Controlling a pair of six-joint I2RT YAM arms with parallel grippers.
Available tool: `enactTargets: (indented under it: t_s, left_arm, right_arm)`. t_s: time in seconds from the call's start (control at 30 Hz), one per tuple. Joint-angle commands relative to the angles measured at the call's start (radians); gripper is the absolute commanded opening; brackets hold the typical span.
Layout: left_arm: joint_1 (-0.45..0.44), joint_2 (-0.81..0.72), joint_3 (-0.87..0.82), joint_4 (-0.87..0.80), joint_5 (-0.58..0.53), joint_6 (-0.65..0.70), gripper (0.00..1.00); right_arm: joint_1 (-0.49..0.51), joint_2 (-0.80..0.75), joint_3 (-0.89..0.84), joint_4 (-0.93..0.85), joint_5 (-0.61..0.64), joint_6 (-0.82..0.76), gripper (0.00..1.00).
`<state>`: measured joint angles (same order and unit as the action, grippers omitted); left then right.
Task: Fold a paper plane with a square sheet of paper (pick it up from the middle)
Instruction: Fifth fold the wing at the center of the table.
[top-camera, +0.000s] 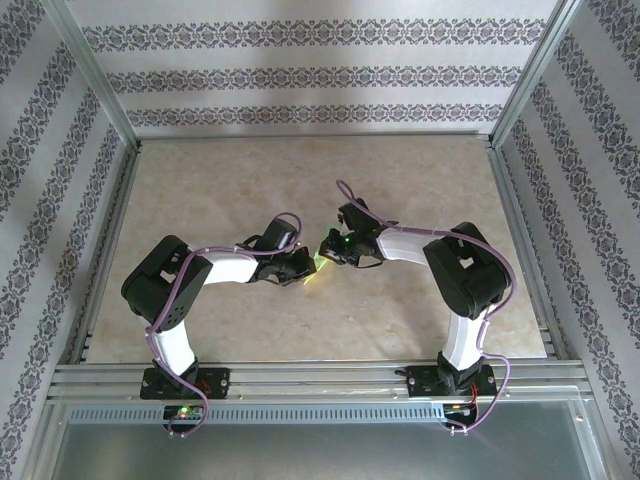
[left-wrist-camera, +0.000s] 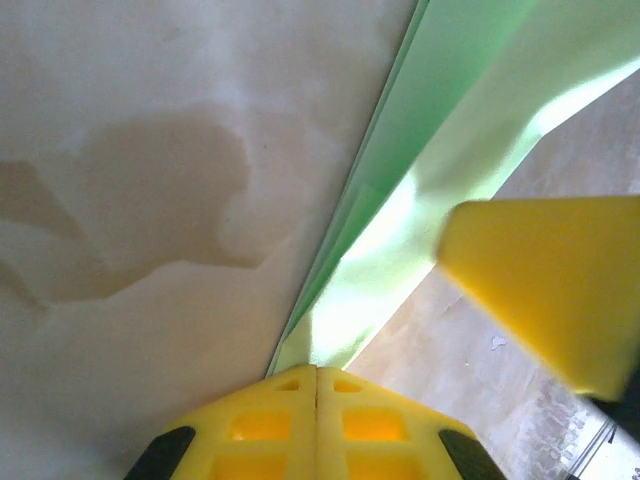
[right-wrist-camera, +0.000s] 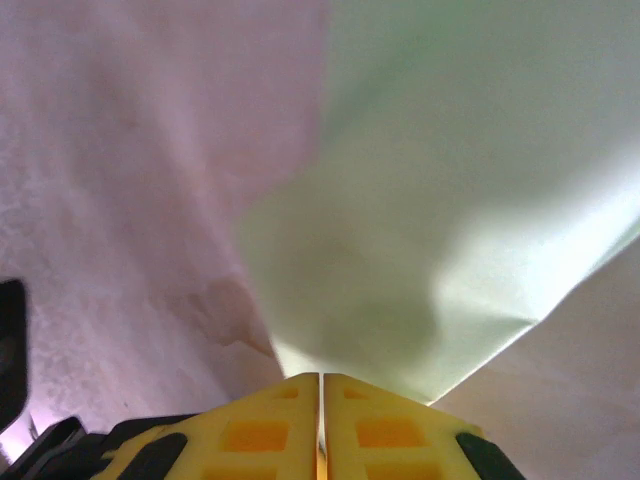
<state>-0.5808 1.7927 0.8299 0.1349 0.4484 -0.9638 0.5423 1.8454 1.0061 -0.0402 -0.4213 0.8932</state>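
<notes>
The green paper (right-wrist-camera: 450, 200) looks thin and matt, light glows right through it, and the folds are crisp. Left gripper (left-wrist-camera: 317, 372) and right gripper (right-wrist-camera: 320, 378) are smooth yellow plastic, pretty matt. Table (top-camera: 200, 180) is a marbled beige top, smooth with a faint sheen. Frame rails (top-camera: 300, 375) are bare silvery metal, and the left arm's shell (top-camera: 235, 265) is glossy white plastic.
</notes>
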Motion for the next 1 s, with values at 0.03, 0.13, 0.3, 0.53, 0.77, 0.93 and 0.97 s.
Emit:
enactTargets:
  t_s: [0.03,0.13,0.3,0.53,0.77,0.93,0.97]
  left_arm:
    - [0.008,0.023,0.011,-0.110,-0.051,0.036,0.00]
    - [0.008,0.023,0.015,-0.123,-0.054,0.037,0.00]
    - [0.009,0.022,0.018,-0.142,-0.053,0.036,0.00]
    - [0.008,0.018,0.018,-0.161,-0.049,0.040,0.00]
    - [0.008,-0.010,0.030,-0.207,-0.043,0.074,0.00]
    - [0.009,-0.036,0.059,-0.118,0.013,0.084,0.02]
    - [0.009,-0.035,0.071,-0.087,0.030,0.078,0.02]
  right_arm:
    - [-0.019,-0.023,0.021,-0.026,-0.026,-0.183,0.07]
    - [-0.030,0.004,0.027,-0.036,-0.042,-0.207,0.07]
    - [-0.051,0.047,0.051,-0.044,-0.057,-0.228,0.07]
    - [-0.080,0.109,0.092,-0.070,-0.056,-0.243,0.07]
    - [-0.088,0.139,0.098,-0.128,-0.016,-0.236,0.07]
    - [-0.084,0.138,0.089,-0.149,-0.007,-0.220,0.07]
    - [-0.084,0.137,0.087,-0.153,-0.007,-0.213,0.07]
